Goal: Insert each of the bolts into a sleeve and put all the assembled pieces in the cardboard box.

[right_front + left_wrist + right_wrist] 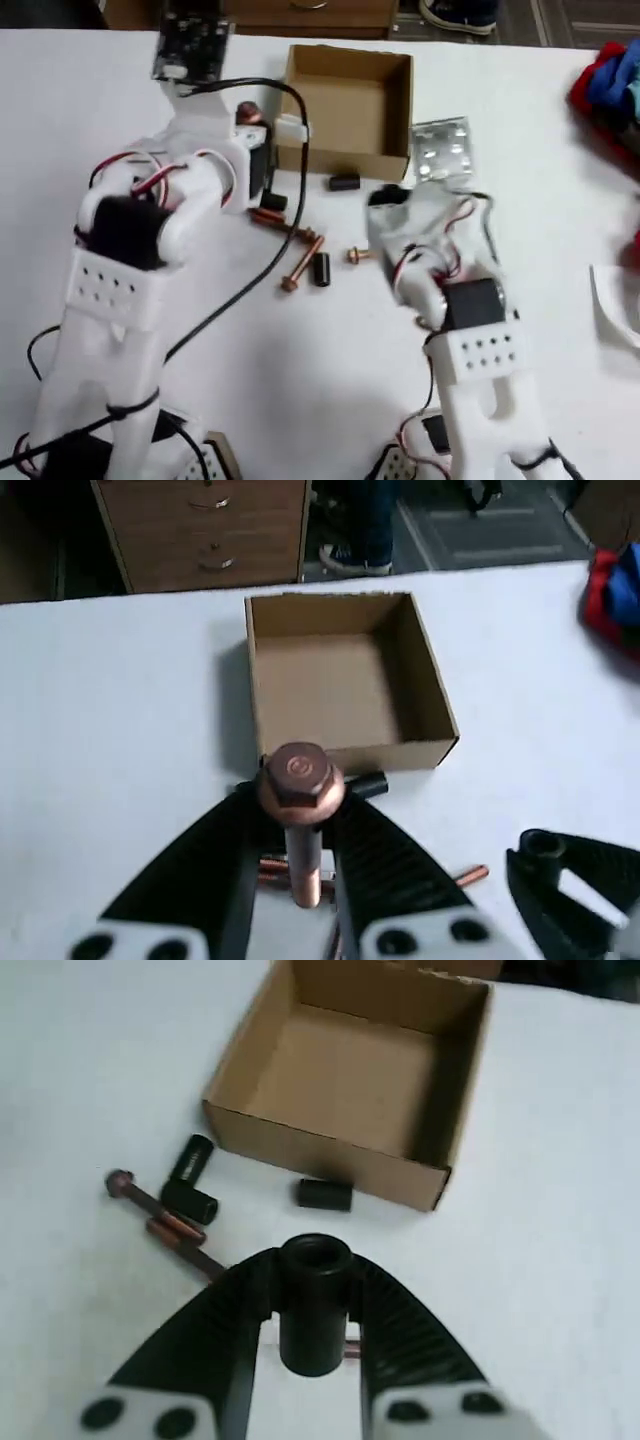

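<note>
**Left gripper (300, 805), right gripper (313, 1275): both loaded**

Left one clamps a copper bolt (301, 777), head up; right one grips a black sleeve (313, 1312), bore upward. Cardboard box (330, 1155) sits open ahead, loose bolts (160, 1222) and sleeves (324, 1194) beside its near wall.

The black end effector (313, 1285) grips 1 upright black cylindrical sleeve (313, 1345). 3 loose sleeves (324, 1194) and copper bolts (172, 1228) lie near the open brown cardboard box (320, 1155).

bolt (300, 778) copper | sleeve (314, 1305) black | cardboard box (335, 690) brown | table (330, 370) white | arms (110, 330) white | fingers (395, 865) black
</note>
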Motion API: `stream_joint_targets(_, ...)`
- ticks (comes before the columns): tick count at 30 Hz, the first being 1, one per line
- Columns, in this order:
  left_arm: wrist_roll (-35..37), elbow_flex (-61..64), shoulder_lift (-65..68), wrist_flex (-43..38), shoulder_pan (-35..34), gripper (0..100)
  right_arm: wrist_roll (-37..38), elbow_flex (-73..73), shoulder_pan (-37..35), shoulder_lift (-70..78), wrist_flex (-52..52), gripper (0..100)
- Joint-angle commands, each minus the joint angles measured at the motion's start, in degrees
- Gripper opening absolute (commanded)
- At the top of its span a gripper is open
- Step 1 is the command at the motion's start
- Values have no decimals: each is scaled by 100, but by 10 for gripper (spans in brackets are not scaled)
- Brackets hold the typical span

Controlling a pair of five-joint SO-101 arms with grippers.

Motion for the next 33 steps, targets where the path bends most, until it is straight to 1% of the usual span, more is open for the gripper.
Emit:
stream_joint_targets(1,193,-110,-281,-211,193,26,-62,79,-523,-892,-567,20)
stream_joint_targets(3,220,-224,-281,-211,308,26,-299,607,-699,-1367,-1182,20)
stream_joint_targets(5,220,-418,-255,-229,440,26,-448,1319,-725,-1754,-1938,20)
stream_joint_targets(10,220,-954,-237,-396,914,26,-440,2963,-716,-2141,-4031,20)
stream_joint_targets(13,220,-954,-193,-695,1204,26,-440,3420,-716,-2176,-4681,20)
stream_joint_targets(22,220,-1007,571,-791,1538,26,-440,3455,-620,-2158,-4743,20)
stream_joint_targets(33,211,-954,668,-774,1574,26,-431,3437,-602,-2185,-4769,20)
